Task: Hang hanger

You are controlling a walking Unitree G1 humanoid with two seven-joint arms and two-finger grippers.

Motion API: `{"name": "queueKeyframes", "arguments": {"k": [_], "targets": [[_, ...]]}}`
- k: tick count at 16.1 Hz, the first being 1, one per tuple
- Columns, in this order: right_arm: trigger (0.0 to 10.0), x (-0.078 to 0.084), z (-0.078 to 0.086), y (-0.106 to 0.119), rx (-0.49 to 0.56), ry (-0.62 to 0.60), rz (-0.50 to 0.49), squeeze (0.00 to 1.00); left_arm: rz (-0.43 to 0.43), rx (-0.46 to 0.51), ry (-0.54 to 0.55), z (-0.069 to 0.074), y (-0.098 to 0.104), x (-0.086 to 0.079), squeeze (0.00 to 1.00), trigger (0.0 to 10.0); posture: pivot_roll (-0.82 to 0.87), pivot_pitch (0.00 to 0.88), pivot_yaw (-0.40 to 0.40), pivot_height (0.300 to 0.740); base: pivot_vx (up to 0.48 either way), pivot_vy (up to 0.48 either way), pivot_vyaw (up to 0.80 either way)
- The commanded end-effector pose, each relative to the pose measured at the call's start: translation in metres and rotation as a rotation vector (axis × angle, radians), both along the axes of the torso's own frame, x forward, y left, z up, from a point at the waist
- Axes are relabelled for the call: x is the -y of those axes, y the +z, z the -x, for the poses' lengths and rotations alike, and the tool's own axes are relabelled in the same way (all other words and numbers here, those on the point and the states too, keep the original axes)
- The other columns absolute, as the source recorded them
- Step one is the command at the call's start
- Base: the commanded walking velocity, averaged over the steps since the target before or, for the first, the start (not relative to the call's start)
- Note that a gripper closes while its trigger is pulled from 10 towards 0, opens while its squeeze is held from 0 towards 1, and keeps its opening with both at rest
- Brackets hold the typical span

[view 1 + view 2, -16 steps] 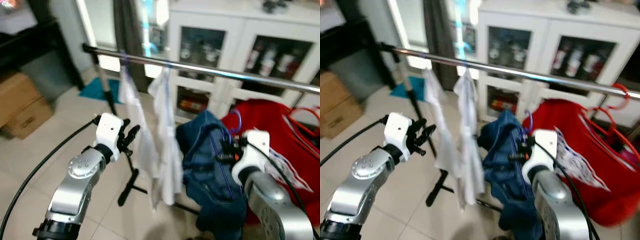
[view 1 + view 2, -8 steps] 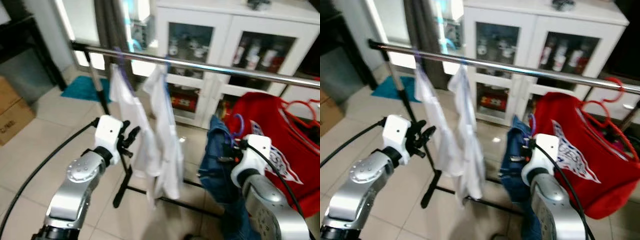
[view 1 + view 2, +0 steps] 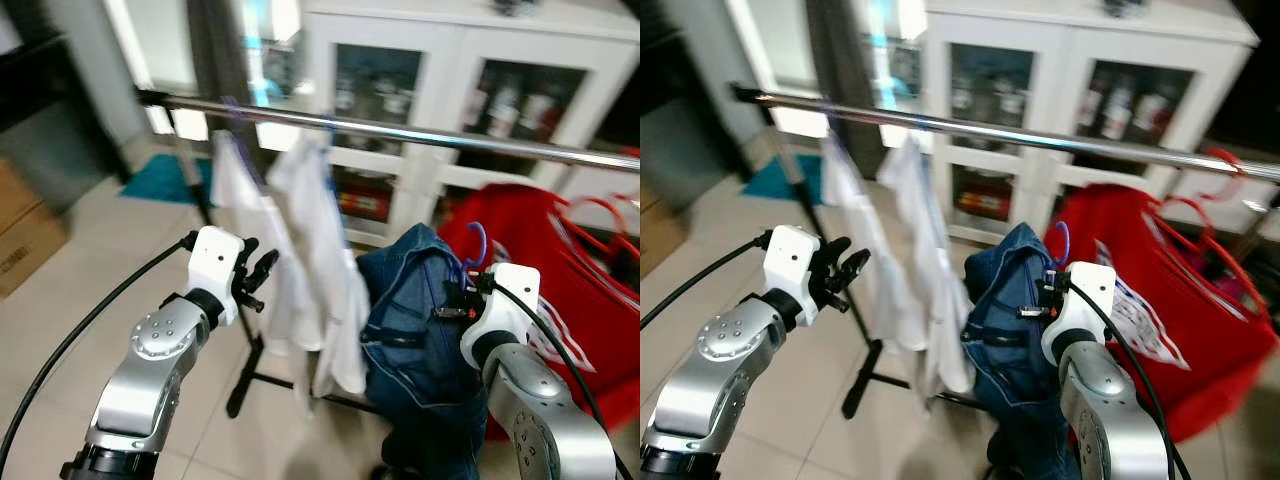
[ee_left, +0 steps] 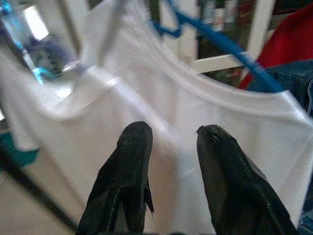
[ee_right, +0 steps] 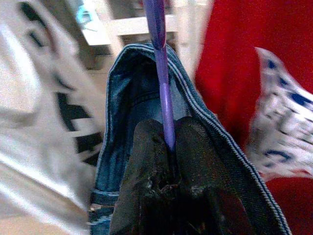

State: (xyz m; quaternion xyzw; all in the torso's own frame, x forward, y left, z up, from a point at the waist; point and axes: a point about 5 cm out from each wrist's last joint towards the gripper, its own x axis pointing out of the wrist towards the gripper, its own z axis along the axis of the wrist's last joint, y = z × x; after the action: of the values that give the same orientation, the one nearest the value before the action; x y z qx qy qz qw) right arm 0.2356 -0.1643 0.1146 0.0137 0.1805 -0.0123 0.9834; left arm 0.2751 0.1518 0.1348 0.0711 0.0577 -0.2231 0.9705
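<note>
My right gripper is shut on the stem of a purple hanger that carries blue jeans. The hanger's hook stands upright, below the chrome rail and apart from it. The jeans bunch out toward the white shirts that hang from the rail, one on a blue hanger. Beside those shirts, at about chest height, my left gripper is open and holds nothing; its fingertips point at the white cloth.
A red shirt on a red hanger hangs at the rail's right end. Behind the rail stands a white glass-door cabinet. The rack's black foot rests on the tile floor. A cardboard box sits at the far left.
The whole view has swung and tilted. The jeans have swung and now bulge toward the white shirts. Both grippers keep their poses, the right still shut on the hanger.
</note>
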Motion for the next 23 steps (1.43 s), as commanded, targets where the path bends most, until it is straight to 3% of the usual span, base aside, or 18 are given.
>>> {"name": "queueKeyframes", "arguments": {"k": [1, 9, 18, 22, 23], "targets": [[10.0, 0.005, -0.001, 0.005, 0.011, -0.032, 0.021, 0.00, 0.001, 0.001, -0.010, -0.003, 0.003, 0.002, 0.00, 10.0, -0.05, 0.060, 0.051, 0.740, 0.000, 0.000, -0.50], [10.0, 0.003, -0.002, 0.008, 0.008, -0.045, -0.030, 0.00, 0.007, -0.001, -0.015, -0.005, 0.004, 0.002, 0.00, 10.0, -0.05, 0.060, 0.048, 0.740, -0.280, 0.000, 0.00], [10.0, 0.005, -0.005, 0.010, -0.003, -0.043, -0.011, 0.00, 0.006, 0.001, -0.023, -0.005, 0.005, 0.003, 0.00, 10.0, -0.06, 0.056, 0.047, 0.740, -0.329, 0.000, -0.69], [10.0, -0.007, -0.010, 0.018, 0.055, 0.069, -0.079, 0.00, 0.000, 0.003, -0.022, -0.006, 0.005, 0.001, 0.00, 10.0, -0.06, 0.049, 0.049, 0.740, -0.154, 0.000, 0.00], [10.0, -0.013, -0.014, 0.026, 0.107, 0.155, -0.078, 0.00, -0.008, 0.016, -0.021, -0.009, 0.008, -0.002, 0.00, 10.0, -0.06, 0.043, 0.046, 0.740, 0.000, 0.000, 0.00]]}}
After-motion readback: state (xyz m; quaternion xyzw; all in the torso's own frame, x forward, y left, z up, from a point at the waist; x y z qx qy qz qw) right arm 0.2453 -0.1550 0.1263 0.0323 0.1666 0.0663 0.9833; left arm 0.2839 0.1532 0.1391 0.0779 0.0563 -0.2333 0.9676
